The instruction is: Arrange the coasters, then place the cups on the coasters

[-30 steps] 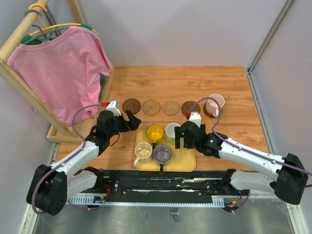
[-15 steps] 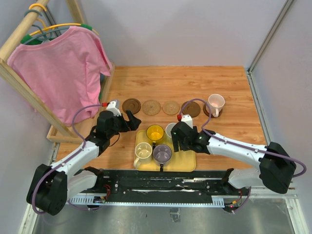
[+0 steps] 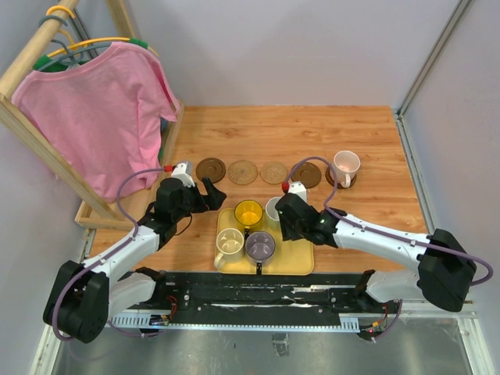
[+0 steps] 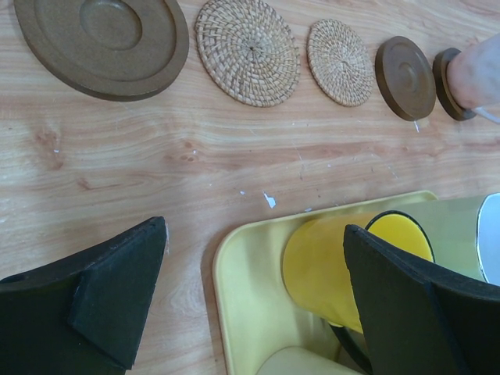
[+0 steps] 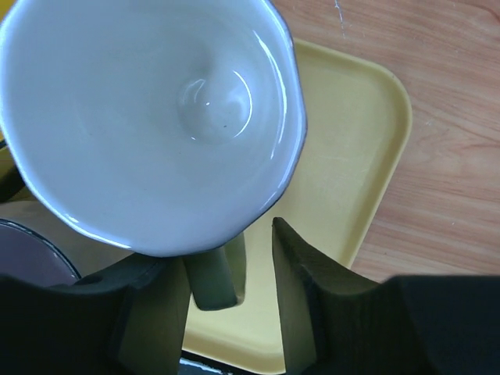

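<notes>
Right claw (image 5: 223,258), half apart, straddles the white cup's (image 5: 148,117) handle over yellow tray (image 5: 367,156); my wrist mostly hides it from above; left claw (image 4: 256,230) gapes.

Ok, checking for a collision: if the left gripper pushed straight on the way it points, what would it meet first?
Probably the rounded corner of the yellow rectangular tray, which lies ahead of the open left gripper; the translucent yellow cup sits just right of it. Depth is unclear.

Top view overhead; wrist views close; tray (image 3: 301,262) shared
</notes>
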`<action>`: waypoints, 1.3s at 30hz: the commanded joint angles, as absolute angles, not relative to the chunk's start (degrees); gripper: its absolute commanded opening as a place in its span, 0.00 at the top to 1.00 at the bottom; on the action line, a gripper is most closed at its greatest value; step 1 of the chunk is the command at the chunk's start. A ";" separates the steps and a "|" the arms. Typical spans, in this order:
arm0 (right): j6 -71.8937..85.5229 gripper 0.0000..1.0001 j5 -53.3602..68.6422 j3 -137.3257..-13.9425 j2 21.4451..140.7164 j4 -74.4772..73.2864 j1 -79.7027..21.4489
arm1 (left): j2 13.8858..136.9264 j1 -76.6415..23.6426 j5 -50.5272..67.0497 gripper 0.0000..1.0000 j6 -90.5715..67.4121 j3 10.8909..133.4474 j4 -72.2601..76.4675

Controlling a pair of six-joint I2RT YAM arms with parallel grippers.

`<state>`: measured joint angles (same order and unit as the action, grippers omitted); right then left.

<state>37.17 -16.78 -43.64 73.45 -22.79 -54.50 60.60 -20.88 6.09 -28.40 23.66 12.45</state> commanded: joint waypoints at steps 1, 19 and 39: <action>36.71 0.62 -16.81 -42.62 71.73 -21.15 -55.95 | 60.77 -21.43 5.90 0.00 -28.56 23.08 14.86; 31.20 0.99 -23.18 -46.78 72.48 -23.46 -57.52 | 60.07 -21.42 5.46 0.00 -28.49 23.12 14.81; 20.03 0.99 -32.14 -59.37 76.79 -23.22 -42.93 | 63.33 -21.43 4.58 0.00 -27.83 25.53 15.08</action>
<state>23.07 -30.50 -57.30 75.66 -27.07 -49.93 61.91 -20.88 5.23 -28.56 23.68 13.26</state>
